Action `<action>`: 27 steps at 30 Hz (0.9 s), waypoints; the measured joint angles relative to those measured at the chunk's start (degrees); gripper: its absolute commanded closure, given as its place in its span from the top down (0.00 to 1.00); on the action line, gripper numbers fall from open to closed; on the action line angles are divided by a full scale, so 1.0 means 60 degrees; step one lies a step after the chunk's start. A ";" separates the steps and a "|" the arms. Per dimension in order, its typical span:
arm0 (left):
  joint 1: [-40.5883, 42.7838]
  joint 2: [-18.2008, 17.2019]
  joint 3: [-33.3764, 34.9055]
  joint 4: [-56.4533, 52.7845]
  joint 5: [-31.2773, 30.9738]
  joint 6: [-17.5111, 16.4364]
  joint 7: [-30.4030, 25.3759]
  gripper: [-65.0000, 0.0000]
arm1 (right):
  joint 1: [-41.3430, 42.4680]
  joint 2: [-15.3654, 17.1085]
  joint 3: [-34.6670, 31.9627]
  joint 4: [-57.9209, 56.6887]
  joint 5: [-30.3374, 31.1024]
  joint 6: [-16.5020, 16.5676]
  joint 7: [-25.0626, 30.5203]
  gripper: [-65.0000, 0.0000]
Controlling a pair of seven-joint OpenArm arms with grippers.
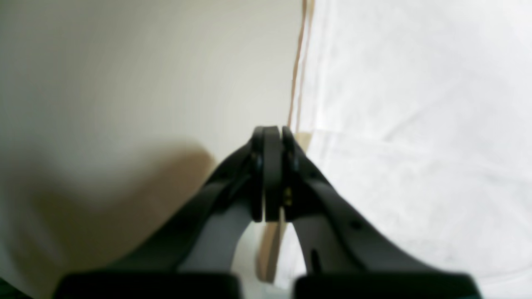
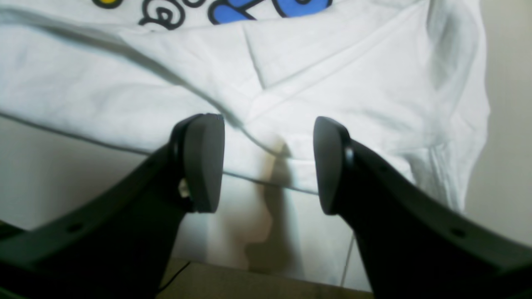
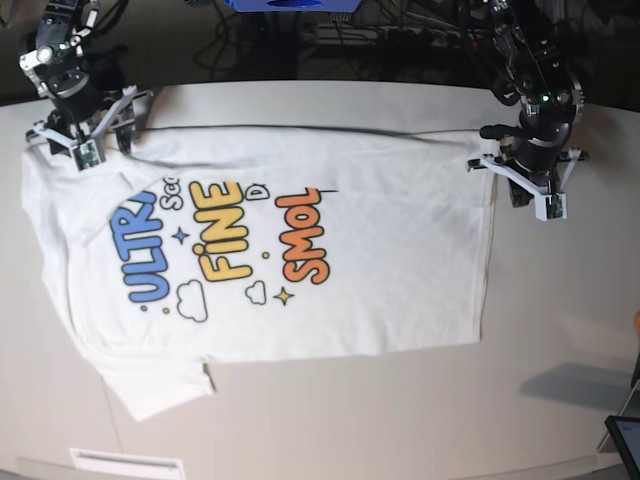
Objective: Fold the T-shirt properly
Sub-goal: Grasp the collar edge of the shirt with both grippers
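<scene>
Right pincer (image 2: 268,164) gapes above the T-shirt (image 3: 300,250); left pincer (image 1: 272,174) sits closed beside its edge.

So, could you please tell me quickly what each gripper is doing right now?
Left gripper: closed, holding nothing visible, beside the T-shirt edge.
Right gripper: open, fingers apart above the shirt.

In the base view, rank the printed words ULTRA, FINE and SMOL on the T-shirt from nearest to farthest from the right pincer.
1. ULTRA, blue, nearest the right pincer at the view's upper left.
2. FINE, yellow, in the middle of the T-shirt.
3. SMOL, orange, farthest, toward the hem side.
</scene>
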 measured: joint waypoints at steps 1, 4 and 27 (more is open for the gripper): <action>-0.0004 0.0007 0.0000 -0.0004 0.0004 0.0000 0.0000 0.00 | 0.0000 0.0004 -0.0080 0.0000 -0.0004 0.0000 -0.0004 0.49; -0.0007 0.0004 0.0000 0.0000 0.0004 0.0000 0.0004 0.00 | 0.0029 -0.0004 -0.0466 -0.0004 0.0004 0.0058 -0.0004 0.46; 0.0033 -0.0047 -0.0856 0.0000 0.0004 -0.0007 0.0000 0.00 | 0.0758 0.0073 -0.0630 -0.0444 0.0004 0.0004 -0.0710 0.15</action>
